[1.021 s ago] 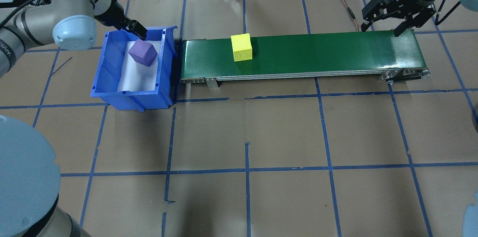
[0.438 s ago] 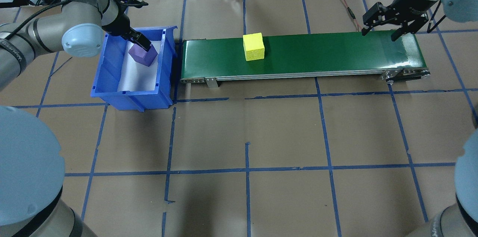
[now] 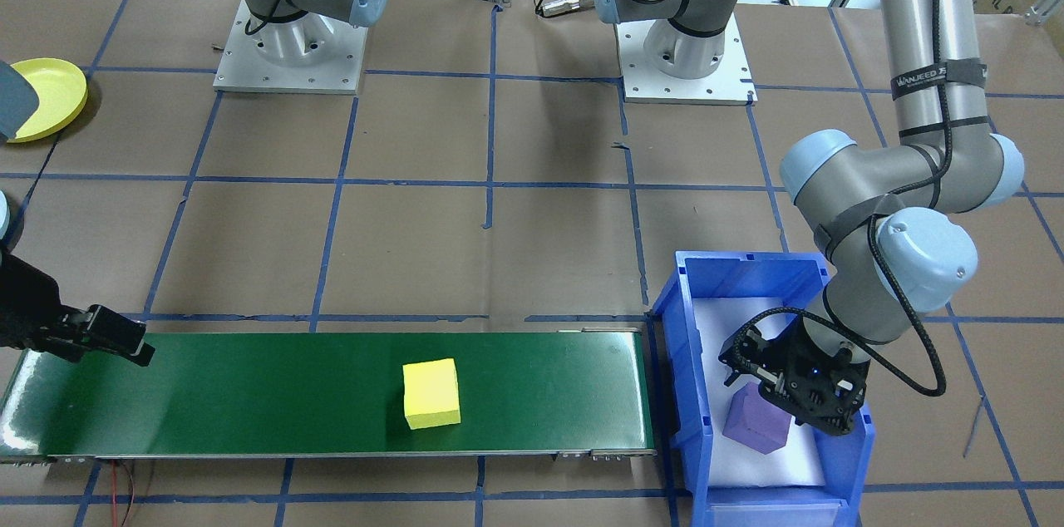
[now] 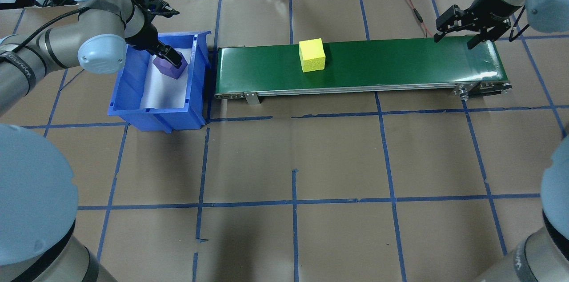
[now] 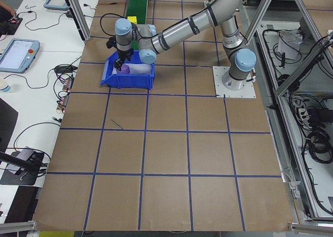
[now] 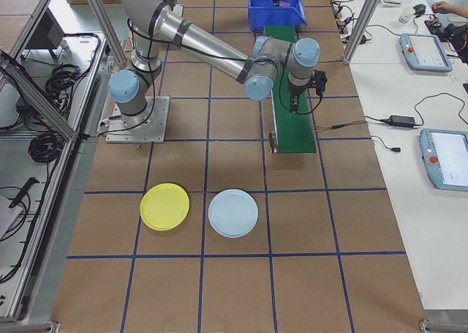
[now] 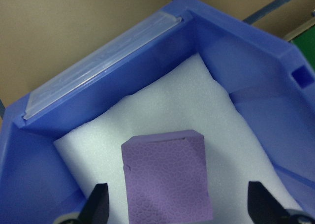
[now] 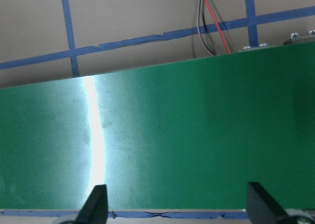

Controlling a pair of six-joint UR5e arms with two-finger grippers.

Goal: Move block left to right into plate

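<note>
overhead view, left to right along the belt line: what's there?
Blue bin with the left gripper over the purple block → green conveyor belt carrying the yellow block → right gripper over the belt's far end.

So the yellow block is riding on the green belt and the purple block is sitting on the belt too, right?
Not quite. The yellow block is on the green belt, but the purple block is not. It sits inside the blue bin at the belt's end, on white foam, with the left gripper open above it. The overhead view shows this, and the left wrist view shows the block in the bin.
</note>
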